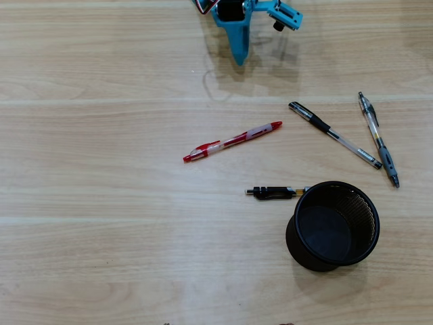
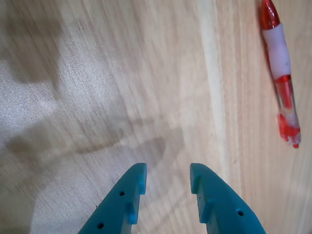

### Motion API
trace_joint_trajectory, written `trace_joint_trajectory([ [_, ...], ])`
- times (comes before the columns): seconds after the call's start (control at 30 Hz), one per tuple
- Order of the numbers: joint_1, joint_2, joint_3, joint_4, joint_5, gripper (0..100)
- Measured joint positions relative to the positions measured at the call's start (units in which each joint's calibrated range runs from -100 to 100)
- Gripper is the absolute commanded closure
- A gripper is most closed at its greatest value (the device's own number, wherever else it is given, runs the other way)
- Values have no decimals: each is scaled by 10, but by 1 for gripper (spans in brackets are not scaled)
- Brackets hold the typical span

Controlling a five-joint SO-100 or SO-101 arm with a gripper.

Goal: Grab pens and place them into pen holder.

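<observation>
My teal gripper (image 1: 238,59) hangs at the top middle of the overhead view, tip pointing down at the bare wooden table. In the wrist view its two fingers (image 2: 167,176) stand a little apart with nothing between them. A red and white pen (image 1: 233,141) lies below the gripper; it also shows at the right edge of the wrist view (image 2: 282,73). A clear pen with a black grip (image 1: 335,134) and a grey pen (image 1: 377,139) lie to the right. A short black pen (image 1: 274,193) lies against the left side of the black mesh pen holder (image 1: 295,238), which stands upright and looks empty.
The light wooden table (image 1: 101,169) bears nothing else in view. The pens and the holder are all in the middle and right of the overhead view.
</observation>
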Motion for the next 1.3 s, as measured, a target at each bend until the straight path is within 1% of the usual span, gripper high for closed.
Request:
trace_joint_trajectory([
  [0.43,0,0,2,0,0,89],
  [0.6,19,0,2,0,-26,88],
  [0.67,20,1,-6,0,-37,86],
  [0.73,30,19,-40,3,-48,80],
  [0.8,41,69,-98,6,-53,74],
  [0.87,44,147,-173,-9,-51,73],
  [0.97,44,300,-307,-42,-10,73],
  [1.1,46,565,-475,-53,85,73],
  [1.23,47,808,-597,-54,173,73],
  [1.3,47,897,-635,-55,201,73],
])
